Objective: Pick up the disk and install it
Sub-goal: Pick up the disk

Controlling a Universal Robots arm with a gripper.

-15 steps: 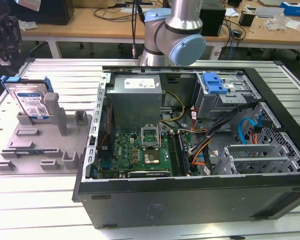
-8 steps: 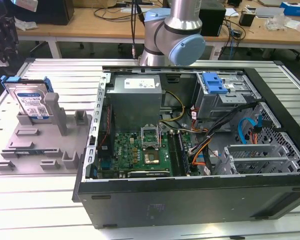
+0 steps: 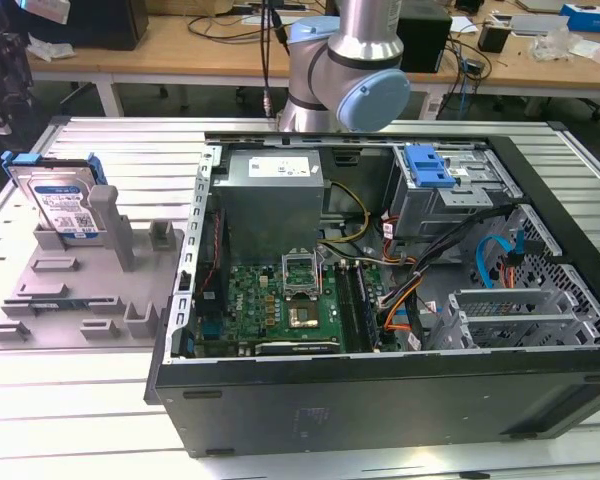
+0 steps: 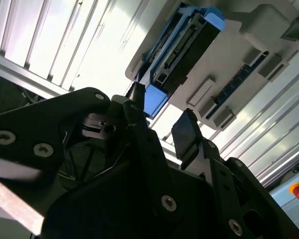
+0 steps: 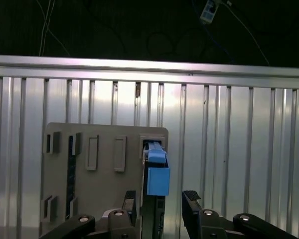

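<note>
Off to the exterior view's left, outside the open computer case (image 3: 400, 390), the disk (image 3: 62, 205) stands on edge in a grey holder (image 3: 80, 290), probably so its top is grabbable. In the first wrist view the gripper (image 5: 159, 196) is spread wide, lined up over it and pinching nothing.

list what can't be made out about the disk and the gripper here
disk: in the exterior view its lower part is hidden behind a post of the grey holder.
disk faces: both wrist views see the disk nearly edge-on, so its flat faces are hidden.
gripper: its body is cut off by the first wrist view's edge, and whether it touches the disk cannot be told.
</note>
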